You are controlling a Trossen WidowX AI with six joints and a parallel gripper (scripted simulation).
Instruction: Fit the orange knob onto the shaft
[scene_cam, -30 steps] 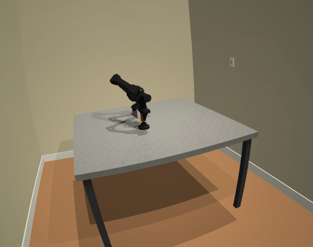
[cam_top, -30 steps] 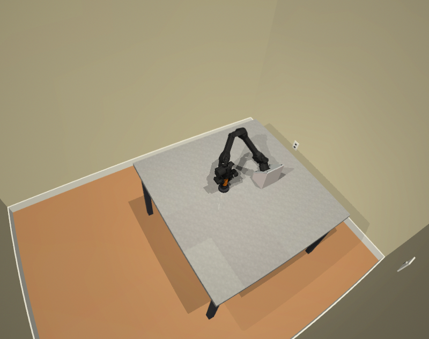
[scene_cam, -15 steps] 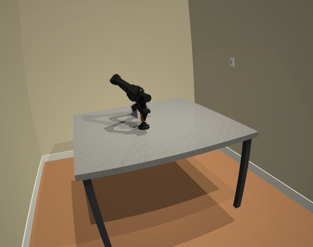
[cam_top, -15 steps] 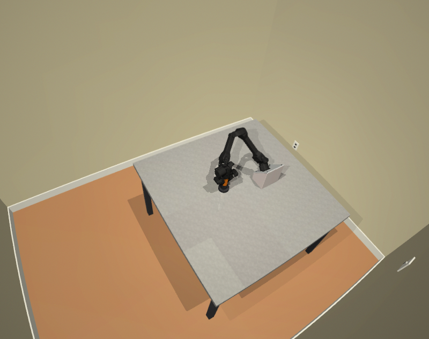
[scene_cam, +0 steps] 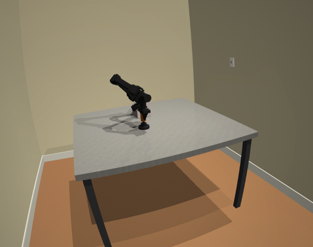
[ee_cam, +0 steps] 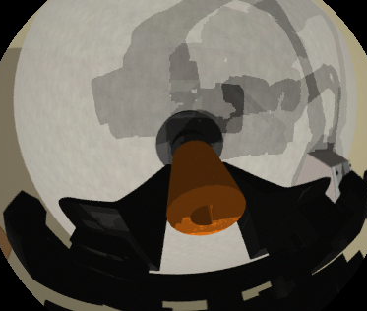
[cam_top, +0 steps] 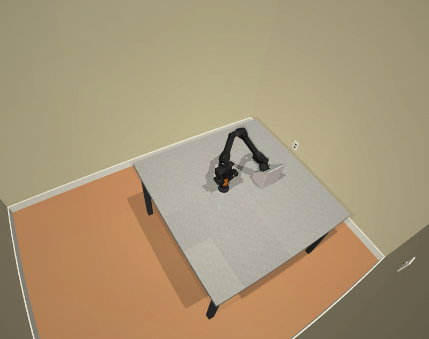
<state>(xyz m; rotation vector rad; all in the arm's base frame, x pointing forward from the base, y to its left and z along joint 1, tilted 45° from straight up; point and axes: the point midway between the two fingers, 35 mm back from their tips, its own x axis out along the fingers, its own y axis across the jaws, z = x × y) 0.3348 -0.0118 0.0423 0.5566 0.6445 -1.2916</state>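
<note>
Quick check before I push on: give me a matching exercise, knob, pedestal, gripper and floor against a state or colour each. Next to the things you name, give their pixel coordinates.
1. knob (cam_top: pixel 225 182) (ee_cam: pixel 193 172)
2. round pedestal (cam_top: pixel 223 189) (scene_cam: pixel 144 127) (ee_cam: pixel 164 142)
3. gripper (cam_top: pixel 226 179) (scene_cam: pixel 143 117) (ee_cam: pixel 195 167)
4. floor (cam_top: pixel 98 255) (scene_cam: pixel 58 172)

A. shut on something
B. orange-brown, below the tabletop (cam_top: pixel 244 226) (scene_cam: pixel 178 127) (ee_cam: pixel 75 89)
C. between the fingers
D. dark, standing on the tabletop

1-C
2-D
3-A
4-B

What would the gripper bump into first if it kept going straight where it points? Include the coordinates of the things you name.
Probably the round black pedestal (cam_top: pixel 223 189) (scene_cam: pixel 144 127) (ee_cam: pixel 165 143), met by the orange knob (cam_top: pixel 225 182) (ee_cam: pixel 198 172) in the gripper (cam_top: pixel 226 181) (scene_cam: pixel 143 118) (ee_cam: pixel 195 167); any gap is hard to judge.
</note>
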